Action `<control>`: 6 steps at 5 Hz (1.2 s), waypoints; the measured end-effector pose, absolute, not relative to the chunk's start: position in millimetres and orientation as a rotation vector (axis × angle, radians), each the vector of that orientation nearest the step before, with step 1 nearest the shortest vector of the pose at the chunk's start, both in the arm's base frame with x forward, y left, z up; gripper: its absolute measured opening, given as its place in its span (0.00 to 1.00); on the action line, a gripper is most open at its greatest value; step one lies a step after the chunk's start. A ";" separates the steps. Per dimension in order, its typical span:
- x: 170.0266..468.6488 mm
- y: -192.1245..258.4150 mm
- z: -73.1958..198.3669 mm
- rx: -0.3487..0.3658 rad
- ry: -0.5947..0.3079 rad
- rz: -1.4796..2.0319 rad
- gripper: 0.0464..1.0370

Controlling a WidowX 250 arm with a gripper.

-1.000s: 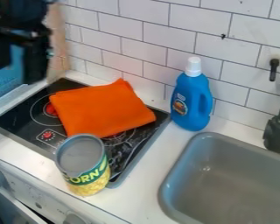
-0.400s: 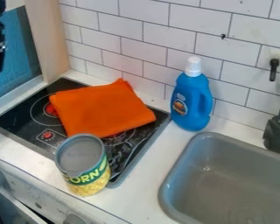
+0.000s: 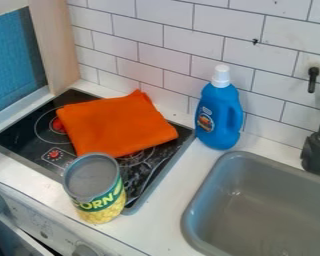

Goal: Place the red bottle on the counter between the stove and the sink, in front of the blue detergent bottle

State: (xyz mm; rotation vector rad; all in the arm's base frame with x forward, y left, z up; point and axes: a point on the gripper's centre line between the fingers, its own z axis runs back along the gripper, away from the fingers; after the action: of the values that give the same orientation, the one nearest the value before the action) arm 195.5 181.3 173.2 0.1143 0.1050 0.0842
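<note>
An orange cloth [image 3: 116, 125] lies folded across the black stovetop [image 3: 29, 142], covering much of its back and middle. The corn can [image 3: 96, 187] stands upright at the stove's front right corner, partly over its edge. Just right of the stove, by the tiled wall, a blue bottle [image 3: 219, 115] with a white cap stands upright on the white counter [image 3: 164, 200].
A grey sink [image 3: 269, 205] is set into the counter at the right, with a black faucet [image 3: 316, 150] at its back edge. White tiles [image 3: 183, 40] line the back. A wooden panel [image 3: 54, 42] rises at the back left.
The black gripper, at the upper left a second ago, has moved left and out of the view. The cloth, can and bottle have kept their places.
</note>
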 end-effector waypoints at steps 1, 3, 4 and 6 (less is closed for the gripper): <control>191.0 186.1 166.6 0.098 0.141 0.094 0.97; 197.6 205.7 143.9 0.064 0.109 0.089 0.97; 202.0 209.8 135.1 0.060 0.110 0.081 0.97; 206.4 217.0 115.2 0.032 0.168 0.104 0.97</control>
State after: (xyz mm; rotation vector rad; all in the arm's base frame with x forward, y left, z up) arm 206.4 217.0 115.2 0.0324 0.1684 0.1041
